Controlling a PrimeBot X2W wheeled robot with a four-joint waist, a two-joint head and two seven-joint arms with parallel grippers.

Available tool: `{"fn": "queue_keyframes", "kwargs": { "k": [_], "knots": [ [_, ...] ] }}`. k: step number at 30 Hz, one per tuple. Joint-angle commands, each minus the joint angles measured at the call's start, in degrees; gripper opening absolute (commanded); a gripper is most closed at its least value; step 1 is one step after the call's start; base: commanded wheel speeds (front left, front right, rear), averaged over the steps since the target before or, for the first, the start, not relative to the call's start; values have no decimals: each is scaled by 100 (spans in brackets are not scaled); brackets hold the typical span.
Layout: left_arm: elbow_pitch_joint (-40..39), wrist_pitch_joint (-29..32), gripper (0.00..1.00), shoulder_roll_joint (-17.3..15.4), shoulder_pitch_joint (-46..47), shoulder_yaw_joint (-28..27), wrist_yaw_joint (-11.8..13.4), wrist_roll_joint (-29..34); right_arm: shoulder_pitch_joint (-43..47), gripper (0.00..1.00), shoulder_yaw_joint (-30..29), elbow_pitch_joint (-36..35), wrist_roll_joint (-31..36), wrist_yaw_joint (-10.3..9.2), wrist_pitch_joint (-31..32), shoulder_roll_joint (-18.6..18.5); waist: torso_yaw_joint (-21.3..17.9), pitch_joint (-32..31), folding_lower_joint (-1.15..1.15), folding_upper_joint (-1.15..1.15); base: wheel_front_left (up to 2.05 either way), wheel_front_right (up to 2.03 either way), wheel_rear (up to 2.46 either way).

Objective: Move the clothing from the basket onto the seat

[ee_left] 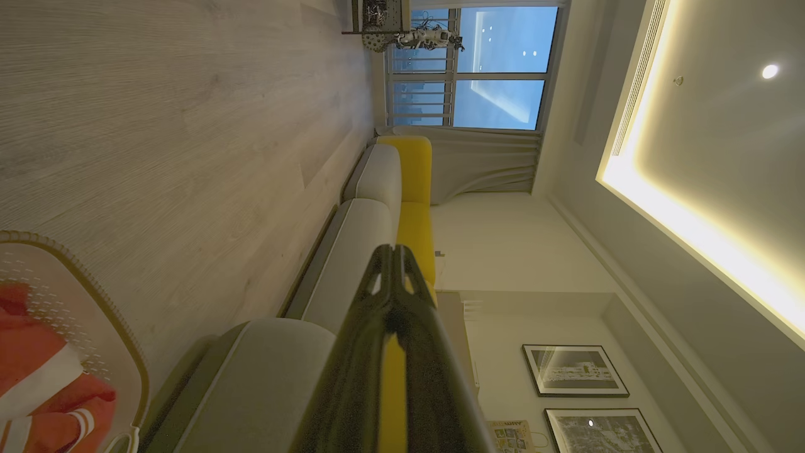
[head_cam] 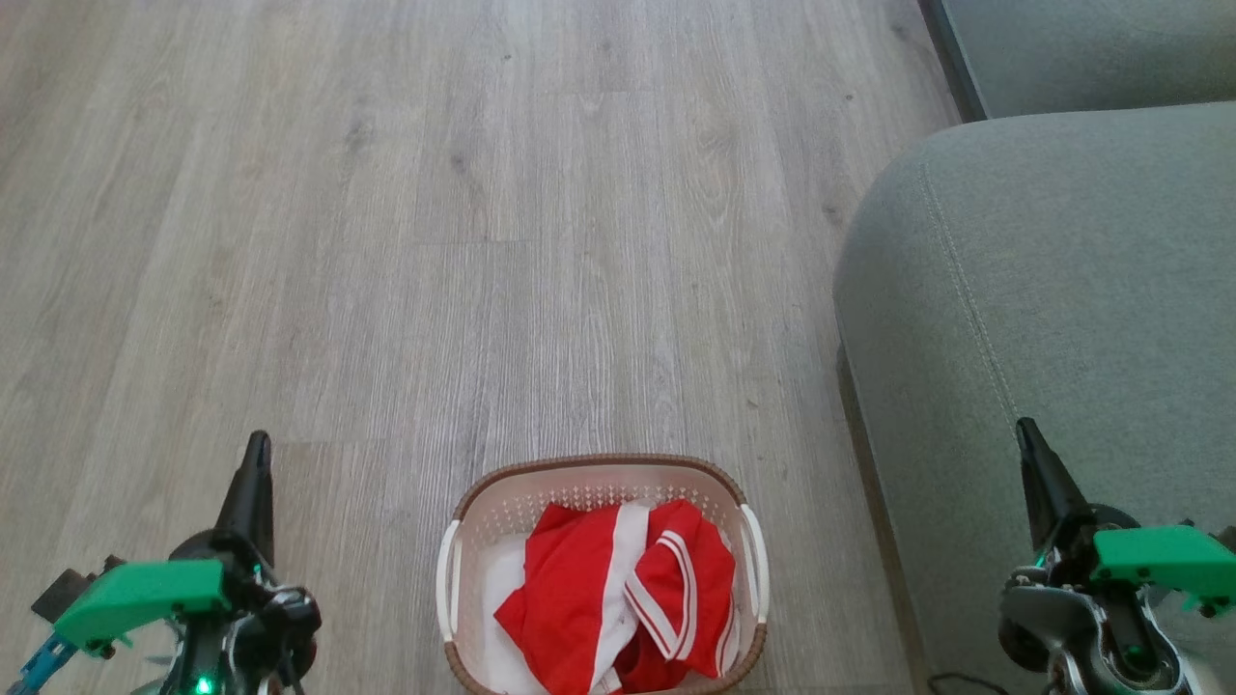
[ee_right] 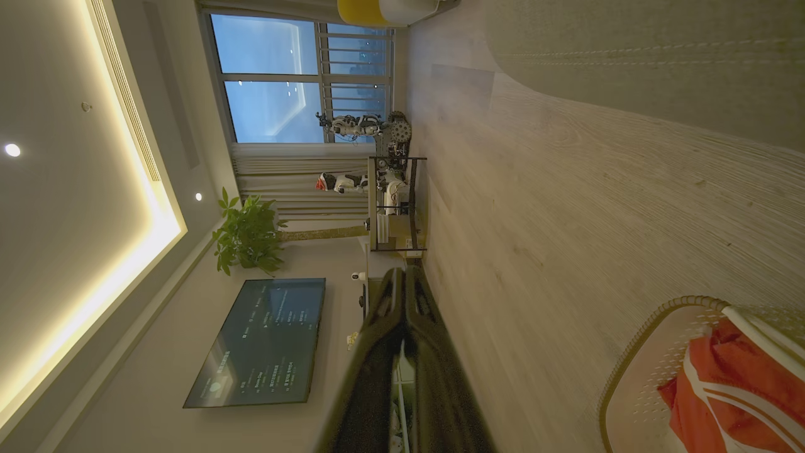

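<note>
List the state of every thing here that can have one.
basket: upright on the floor, loaded.
clothing: crumpled, lying inside the basket.
seat: no clothing on the part that shows.
left gripper: shut, holding nothing.
right gripper: shut, holding nothing.

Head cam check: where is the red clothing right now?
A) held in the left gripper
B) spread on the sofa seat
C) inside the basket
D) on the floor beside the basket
C: the clothing lies bunched inside the basket, with nothing on the seat, and the left gripper and right gripper are shut and empty, clear of the basket.
</note>
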State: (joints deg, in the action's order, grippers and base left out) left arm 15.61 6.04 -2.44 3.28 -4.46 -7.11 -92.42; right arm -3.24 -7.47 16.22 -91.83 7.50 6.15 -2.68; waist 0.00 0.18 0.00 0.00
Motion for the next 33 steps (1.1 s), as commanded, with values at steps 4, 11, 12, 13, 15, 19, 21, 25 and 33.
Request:
{"fn": "queue_keyframes", "kwargs": {
  "k": [4,11,12,13,15,19,21,25,33],
  "knots": [
    [-157,44,0,-43,291,-205,-37,25,-295,0,97,-219,-36,-1,32,-20,0,0,0,0,0,0,0],
    [-157,44,0,-43,291,-205,-37,25,-295,0,97,-219,-36,-1,32,-20,0,0,0,0,0,0,0],
    [-157,44,0,-43,291,-205,-37,25,-295,0,97,-219,-36,-1,32,-20,0,0,0,0,0,0,0],
    [-157,44,0,-43,291,-205,-37,25,-295,0,97,-219,-36,-1,32,-20,0,0,0,0,0,0,0],
    [-157,44,0,-43,291,-205,-37,25,-295,0,97,-219,-36,-1,32,-20,0,0,0,0,0,0,0],
    [-157,44,0,-43,291,-205,-37,25,-295,0,97,-219,-36,-1,32,-20,0,0,0,0,0,0,0],
    [-157,44,0,-43,291,-205,-37,25,-295,0,97,-219,-36,-1,32,-20,0,0,0,0,0,0,0],
    [-157,44,0,-43,291,-205,-37,25,-295,0,97,-219,-36,-1,32,-20,0,0,0,0,0,0,0],
    [-157,44,0,-43,291,-205,-37,25,-295,0,97,-219,-36,-1,32,-20,0,0,0,0,0,0,0]
  ]
}}
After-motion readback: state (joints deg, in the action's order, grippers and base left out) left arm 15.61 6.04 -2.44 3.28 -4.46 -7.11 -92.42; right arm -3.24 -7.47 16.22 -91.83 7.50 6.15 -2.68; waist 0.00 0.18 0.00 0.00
